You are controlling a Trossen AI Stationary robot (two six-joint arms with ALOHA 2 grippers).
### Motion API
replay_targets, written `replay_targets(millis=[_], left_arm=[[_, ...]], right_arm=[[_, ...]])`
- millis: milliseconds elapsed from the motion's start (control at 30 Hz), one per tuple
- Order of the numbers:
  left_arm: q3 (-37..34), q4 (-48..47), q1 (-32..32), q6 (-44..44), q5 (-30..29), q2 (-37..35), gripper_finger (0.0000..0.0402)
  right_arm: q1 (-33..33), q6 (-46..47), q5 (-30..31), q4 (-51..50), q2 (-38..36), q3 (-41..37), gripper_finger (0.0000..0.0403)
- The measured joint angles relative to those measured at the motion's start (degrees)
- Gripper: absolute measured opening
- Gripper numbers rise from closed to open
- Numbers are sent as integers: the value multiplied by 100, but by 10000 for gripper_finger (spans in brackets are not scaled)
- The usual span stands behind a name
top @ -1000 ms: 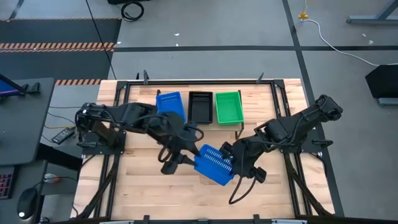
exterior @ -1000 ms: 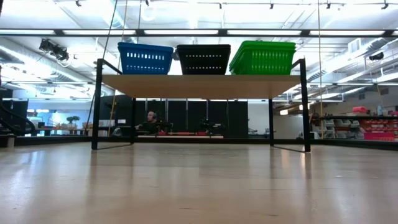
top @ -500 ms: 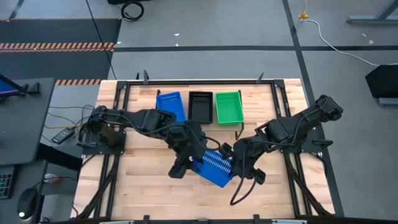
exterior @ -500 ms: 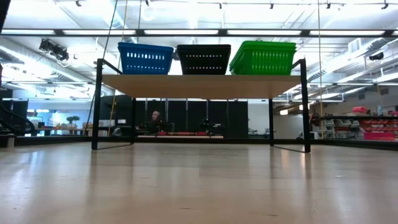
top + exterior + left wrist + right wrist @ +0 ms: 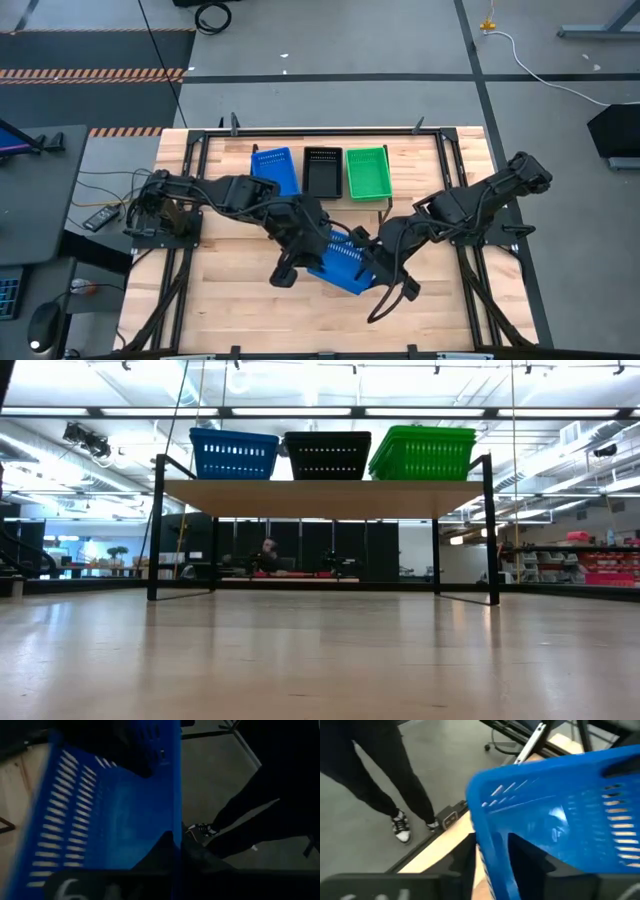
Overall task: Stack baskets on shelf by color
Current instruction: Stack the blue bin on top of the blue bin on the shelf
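The left (image 5: 318, 252) gripper is clamped on, and the right gripper is letting go of, one blue basket (image 5: 341, 264) at lower centre of the high view.

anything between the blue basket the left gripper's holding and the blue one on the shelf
The left arm. The held blue basket sits between the left tool and right tool; the left arm lies between it and the shelf's blue basket.

Grey concrete floor (image 5: 330, 95) is stretching around the wooden table (image 5: 225, 290). Beside the table, orange-and-black hazard tape (image 5: 90, 73) is running along it. Beyond the table, ceiling strip lights (image 5: 300, 412) are glowing, and a person (image 5: 268, 552) is sitting far behind.
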Motion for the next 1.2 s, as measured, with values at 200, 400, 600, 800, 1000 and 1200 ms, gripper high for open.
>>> replay_targets(millis=[200, 400, 600, 800, 1000, 1200], left_arm=[[9, -312, -48, -197, -52, -11, 8], [-10, -1372, -46, -253, -887, 20, 8], [1, -1804, 116, -419, -1374, -102, 8], [302, -2010, 132, -901, -2121, -295, 8], [627, -2665, 150, -1631, -3022, -363, 8], [615, -3293, 231, -3170, -3942, -369, 8]], right_arm=[[-79, -40, 330, -68, -32, 174, 177], [-219, 39, 652, -221, -137, 237, 219], [-309, 127, 826, -589, -237, 231, 231], [-408, 736, 953, -1183, -421, 229, 229], [-502, 1448, 1178, -1707, -543, 227, 229], [-560, 2492, 1756, -2261, -546, 227, 229]])
